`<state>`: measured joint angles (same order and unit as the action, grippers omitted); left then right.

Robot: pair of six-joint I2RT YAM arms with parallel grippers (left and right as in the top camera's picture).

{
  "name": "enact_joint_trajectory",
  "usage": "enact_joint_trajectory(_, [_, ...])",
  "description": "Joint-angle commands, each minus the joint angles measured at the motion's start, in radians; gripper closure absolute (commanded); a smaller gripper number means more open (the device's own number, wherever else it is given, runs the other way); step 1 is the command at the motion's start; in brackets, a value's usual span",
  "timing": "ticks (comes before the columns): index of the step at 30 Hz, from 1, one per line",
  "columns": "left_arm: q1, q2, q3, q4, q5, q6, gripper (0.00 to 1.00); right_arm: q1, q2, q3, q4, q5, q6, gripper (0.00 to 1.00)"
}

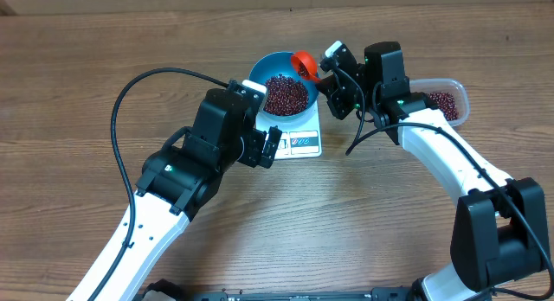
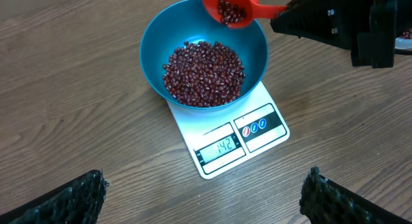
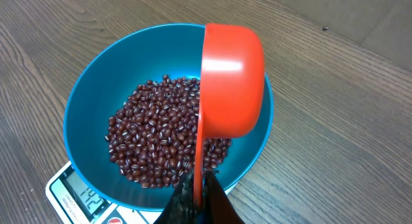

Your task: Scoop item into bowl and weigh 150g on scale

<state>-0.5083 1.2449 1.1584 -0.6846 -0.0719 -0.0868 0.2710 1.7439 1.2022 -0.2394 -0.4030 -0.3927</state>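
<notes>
Wooden table (image 1: 86, 59) carries the white scale (image 1: 305, 144), with the blue bowl (image 1: 260, 74) standing on it and a heap of beans (image 1: 286, 94) inside. I see my right gripper (image 3: 199, 205) clamped on the handle of an orange scoop (image 3: 232, 82), which is tilted over the bowl's rim. My left gripper (image 1: 273, 145) hangs spread wide just beside the scale, holding nothing

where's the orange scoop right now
The scoop is top-centre in the overhead view, held by the right gripper over the right rim of the blue bowl on the white scale.
</notes>
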Motion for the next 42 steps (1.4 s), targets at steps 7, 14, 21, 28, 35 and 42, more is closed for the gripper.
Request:
enact_joint_trajectory(7, [0.004, 0.004, 0.023, 0.001, -0.009, 0.005, 0.0, 0.006, -0.016, 0.009, 0.002, 0.006, 0.002, 0.96])
enact_joint_trajectory(14, [0.004, 0.004, 0.023, 0.001, -0.009, 0.005, 0.01, 0.006, -0.016, 0.009, 0.002, 0.006, 0.002, 0.96])
enact_joint_trajectory(21, [0.004, 0.004, 0.023, 0.001, -0.009, 0.005, 0.01, 0.009, -0.016, 0.009, 0.02, -0.043, 0.019, 0.96])
enact_joint_trajectory(28, [0.004, 0.004, 0.023, 0.001, -0.009, 0.005, 0.0, 0.012, -0.016, 0.009, 0.007, -0.06, 0.026, 0.96])
enact_joint_trajectory(35, [0.004, 0.004, 0.023, 0.001, -0.01, 0.005, 0.0, 0.016, -0.016, 0.009, -0.002, -0.003, 0.019, 0.96])
enact_joint_trajectory(42, [0.004, 0.004, 0.023, 0.001, -0.009, 0.005, 0.01, 0.014, -0.016, 0.009, 0.001, -0.018, 0.021, 0.96])
